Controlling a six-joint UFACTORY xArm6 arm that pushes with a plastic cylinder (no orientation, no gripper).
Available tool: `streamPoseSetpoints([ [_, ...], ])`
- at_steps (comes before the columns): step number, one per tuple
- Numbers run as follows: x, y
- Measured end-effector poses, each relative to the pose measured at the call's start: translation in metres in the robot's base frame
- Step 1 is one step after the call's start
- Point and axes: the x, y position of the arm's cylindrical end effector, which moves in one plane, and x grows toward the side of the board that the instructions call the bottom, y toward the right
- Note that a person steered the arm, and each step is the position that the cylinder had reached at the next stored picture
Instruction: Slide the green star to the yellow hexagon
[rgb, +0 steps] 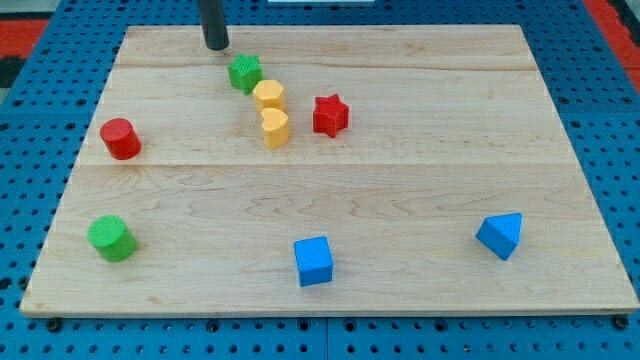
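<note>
No jaws here, nothing to clench or release: only a dark rod ending in my tip (216, 46), down on the board (420, 190) near the view's top edge. Just up and to the view's left of the green star (244, 73), with a narrow gap between; not touching, as far as can be told.

Green star close to the view's top, left of centre, pressed against or all but against the yellow hexagon (268, 95), which sits just down and to the view's right. Directly below that, a yellow heart (275, 128), touching or nearly so. Red star (330, 115) a little to the view's right of the yellow pair.

Judged from this layout: task almost or already done, star and hexagon side by side. At most a small nudge down and rightward left, or simply pulling back.

Look of the star: small, bright green, ridged top face, stubby points, lying flat.

Further out: red cylinder (120, 138) at the view's left, green cylinder (111, 238) lower left, blue cube (313, 261) bottom centre, blue wedge-like block (500, 236) lower right, all well apart from the cluster.
</note>
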Motion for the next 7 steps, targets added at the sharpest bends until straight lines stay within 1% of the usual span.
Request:
streamPoseSetpoints([
  [1, 0.022, 0.026],
  [3, 0.1, 0.017],
  [4, 0.104, 0.001],
  [5, 0.13, 0.011],
  [6, 0.145, 0.026],
  [7, 0.119, -0.03],
])
